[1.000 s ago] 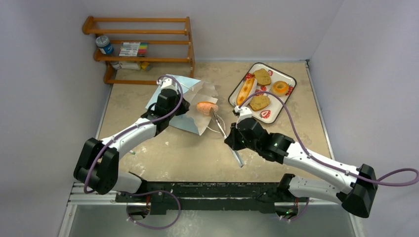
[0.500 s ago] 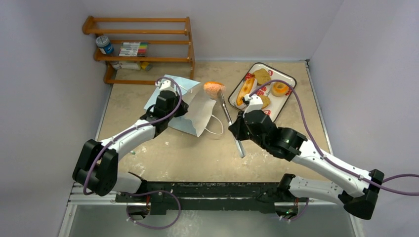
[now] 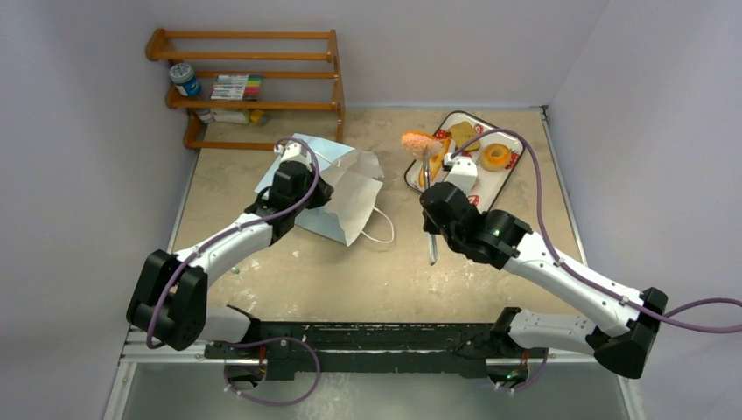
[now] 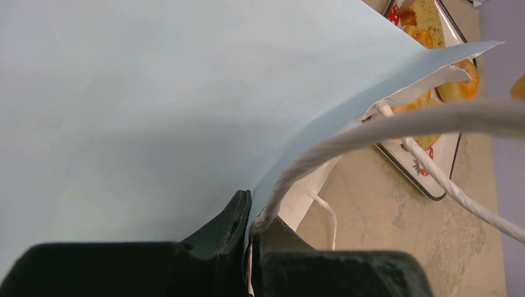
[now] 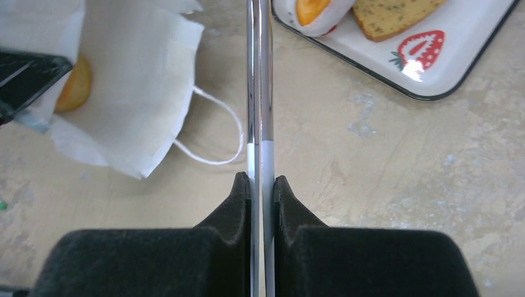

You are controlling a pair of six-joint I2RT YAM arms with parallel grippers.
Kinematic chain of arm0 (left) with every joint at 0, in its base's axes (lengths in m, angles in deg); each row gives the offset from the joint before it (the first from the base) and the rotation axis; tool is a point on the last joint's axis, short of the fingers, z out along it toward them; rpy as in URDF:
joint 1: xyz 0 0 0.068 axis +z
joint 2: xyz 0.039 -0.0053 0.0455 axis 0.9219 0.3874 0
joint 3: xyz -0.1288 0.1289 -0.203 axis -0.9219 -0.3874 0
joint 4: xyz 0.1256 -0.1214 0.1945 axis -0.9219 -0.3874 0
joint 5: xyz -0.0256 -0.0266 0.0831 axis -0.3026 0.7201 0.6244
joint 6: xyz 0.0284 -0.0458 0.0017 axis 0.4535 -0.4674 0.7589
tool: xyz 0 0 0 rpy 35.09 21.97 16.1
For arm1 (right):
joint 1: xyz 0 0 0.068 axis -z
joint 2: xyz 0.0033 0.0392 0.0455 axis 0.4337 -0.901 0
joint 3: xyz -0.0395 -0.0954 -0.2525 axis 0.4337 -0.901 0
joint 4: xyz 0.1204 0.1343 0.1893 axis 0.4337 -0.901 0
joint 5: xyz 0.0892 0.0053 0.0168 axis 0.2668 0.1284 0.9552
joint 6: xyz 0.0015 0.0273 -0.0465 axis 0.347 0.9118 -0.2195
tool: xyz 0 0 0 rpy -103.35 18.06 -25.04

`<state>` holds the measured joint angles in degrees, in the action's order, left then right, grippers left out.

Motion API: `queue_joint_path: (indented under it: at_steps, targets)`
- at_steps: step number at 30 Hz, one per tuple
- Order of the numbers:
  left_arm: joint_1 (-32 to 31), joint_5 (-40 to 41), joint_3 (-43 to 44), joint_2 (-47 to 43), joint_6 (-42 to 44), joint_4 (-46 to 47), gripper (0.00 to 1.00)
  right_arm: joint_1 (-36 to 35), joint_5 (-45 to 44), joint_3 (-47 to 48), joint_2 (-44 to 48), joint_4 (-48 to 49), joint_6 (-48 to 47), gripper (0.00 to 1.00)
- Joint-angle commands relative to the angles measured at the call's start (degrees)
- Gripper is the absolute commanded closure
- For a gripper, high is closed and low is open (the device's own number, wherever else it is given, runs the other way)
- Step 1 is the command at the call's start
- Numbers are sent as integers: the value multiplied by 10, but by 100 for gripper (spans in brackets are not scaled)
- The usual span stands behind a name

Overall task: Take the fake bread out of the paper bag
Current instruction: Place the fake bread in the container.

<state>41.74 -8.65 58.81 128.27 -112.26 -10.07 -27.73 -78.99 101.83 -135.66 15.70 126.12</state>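
Now the right arm is stretched forward, the right gripper (image 5: 261, 185) clamped on tongs (image 5: 260, 93) by which a bread piece (image 3: 419, 140) is held over the tray's (image 5: 477, 37) left edge. A second ago it was held at the bag (image 3: 341, 197), whose rim is pinched by the left gripper (image 4: 249, 223).

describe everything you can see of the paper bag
The paper bag is light blue outside, white inside, creased thin paper with white cord handles. It lies on its side on the table, mouth gaping toward the right. The left gripper has its jaws shut on the rim by a handle cord. In the right wrist view an orange piece shows just inside.
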Motion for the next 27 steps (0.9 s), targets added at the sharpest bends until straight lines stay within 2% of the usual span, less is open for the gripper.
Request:
queue_joint_path:
  at_steps: [1,9,17,27]
  targets:
    - [5,-23,-1,-28,20,8,100,53,-45,13,-3,17,17,100]
    - [5,-33,-4,-51,37,-13,100,178,11,-17,-22,79,-45,100]
    - [5,-41,-6,-62,46,-23,100,271,55,-62,-69,133,-67,100]
    - [6,-52,-9,-61,51,-24,100,339,77,-77,-155,216,-97,100]
